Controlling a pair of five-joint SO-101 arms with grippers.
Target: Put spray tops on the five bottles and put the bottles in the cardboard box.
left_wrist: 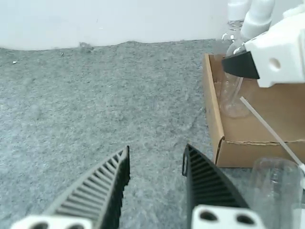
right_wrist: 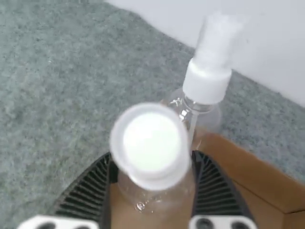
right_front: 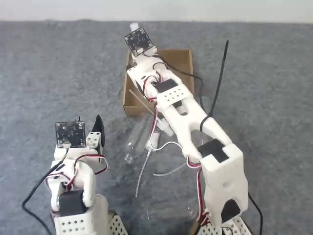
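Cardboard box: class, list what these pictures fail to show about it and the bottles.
High view: the right arm covers much of the cardboard box, so the count of bottles inside is hidden.
Left wrist view: a lying bottle is cut off by the edge.
Right wrist view: the spray top behind the held bottle is blurred.

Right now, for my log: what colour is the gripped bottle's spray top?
White spray top; right wrist view best.
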